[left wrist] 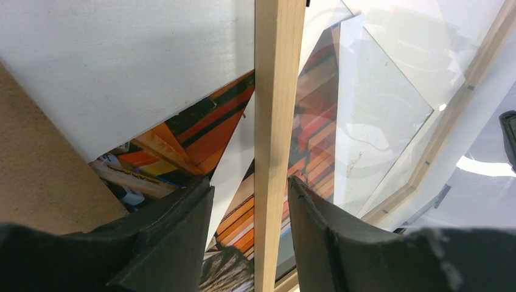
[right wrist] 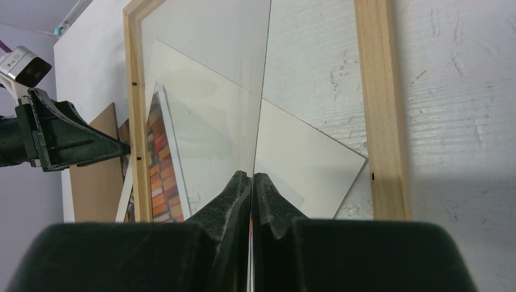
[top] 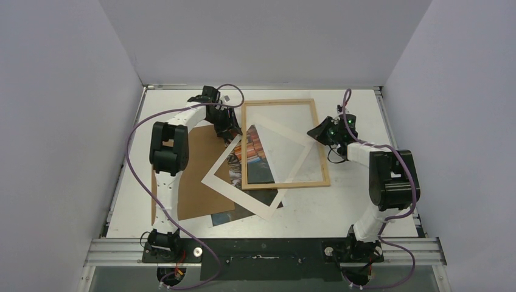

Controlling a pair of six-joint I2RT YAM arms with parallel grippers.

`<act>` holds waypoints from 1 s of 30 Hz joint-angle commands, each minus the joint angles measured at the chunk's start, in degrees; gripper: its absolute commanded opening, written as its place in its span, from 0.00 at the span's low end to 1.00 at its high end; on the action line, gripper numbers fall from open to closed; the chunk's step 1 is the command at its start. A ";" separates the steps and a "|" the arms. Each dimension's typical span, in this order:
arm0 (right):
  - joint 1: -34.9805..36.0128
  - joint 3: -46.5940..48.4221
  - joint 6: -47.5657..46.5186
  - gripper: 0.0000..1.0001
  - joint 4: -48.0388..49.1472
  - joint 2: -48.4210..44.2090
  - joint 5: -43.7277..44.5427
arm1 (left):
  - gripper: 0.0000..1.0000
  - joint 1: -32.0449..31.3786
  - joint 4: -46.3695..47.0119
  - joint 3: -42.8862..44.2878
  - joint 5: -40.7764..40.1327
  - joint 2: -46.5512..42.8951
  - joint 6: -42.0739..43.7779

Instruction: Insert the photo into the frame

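**One wooden frame, a gripper at each side**

One white table (top: 341,207) carries one matte brown backing board (top: 198,182), left of centre. One white mat (top: 243,196) lies tilted, overlapping it. At centre, one thin light-wood frame (top: 286,184) lies over one glossy photo (top: 251,152). The left gripper (left wrist: 249,182) has its fingers apart astride the frame's left rail. The right gripper (right wrist: 251,176) is pinched on one clear pane (right wrist: 263,109).

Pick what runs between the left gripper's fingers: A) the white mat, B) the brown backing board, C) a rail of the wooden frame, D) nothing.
C: in the left wrist view a light-wood rail of the frame passes straight between the fingers of the left gripper.
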 commanded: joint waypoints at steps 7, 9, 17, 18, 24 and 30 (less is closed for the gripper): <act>-1.22 3.77 3.68 0.00 -1.76 -0.44 -5.86 | 0.45 -0.66 1.03 1.94 -2.69 2.71 1.25; -1.25 4.53 4.25 0.00 -1.90 0.48 -6.98 | 0.45 -0.69 0.94 1.94 -2.78 2.92 1.34; -1.84 6.18 7.04 0.00 -1.39 3.04 -10.29 | 0.44 -0.63 0.53 2.21 -2.95 3.44 1.77; -1.92 6.35 7.22 0.00 -1.57 3.18 -10.40 | 0.44 -0.65 0.40 2.21 -3.03 3.49 1.86; -2.12 8.54 7.56 0.00 -3.94 2.96 -10.92 | 0.41 -0.63 0.09 2.55 -3.31 3.98 2.22; -2.45 10.87 7.79 0.00 -6.72 3.19 -12.25 | 0.37 -0.63 -0.22 2.97 -3.49 4.69 2.40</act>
